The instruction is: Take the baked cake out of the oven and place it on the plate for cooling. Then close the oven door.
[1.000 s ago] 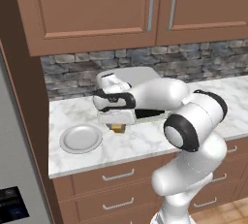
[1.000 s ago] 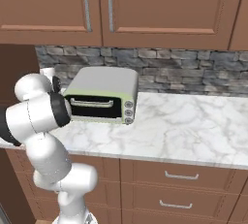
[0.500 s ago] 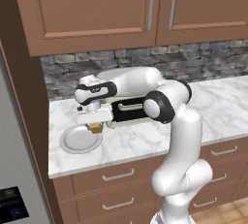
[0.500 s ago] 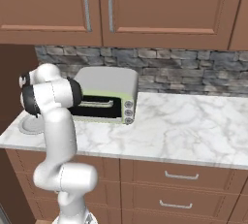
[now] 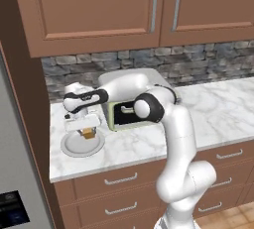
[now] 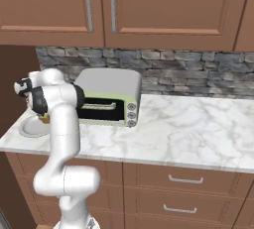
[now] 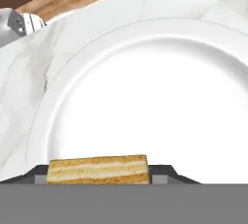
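Observation:
The baked cake [image 5: 88,133] is a small golden-brown block with a pale layer through it. My gripper [image 5: 88,129] is shut on it and holds it low over the plate [image 5: 73,146], a round white plate at the left end of the counter. In the hand view the cake [image 7: 98,168] sits between my dark fingertips [image 7: 163,172], with the plate [image 7: 145,92] spread wide right beneath. From the right base view the plate [image 6: 30,129] lies partly behind my arm. The oven and the oven door are in view in both base views.
A small green toaster oven [image 5: 130,114] stands on the marble counter [image 5: 218,104] just right of the plate, also in the right base view [image 6: 106,96]. A grey fridge [image 5: 15,173] borders the counter's left end. Part of my own base shows beyond the plate, off the counter.
My arm has swung left from the front of the toaster oven to above the plate, carrying the cake with it and bringing it lower.

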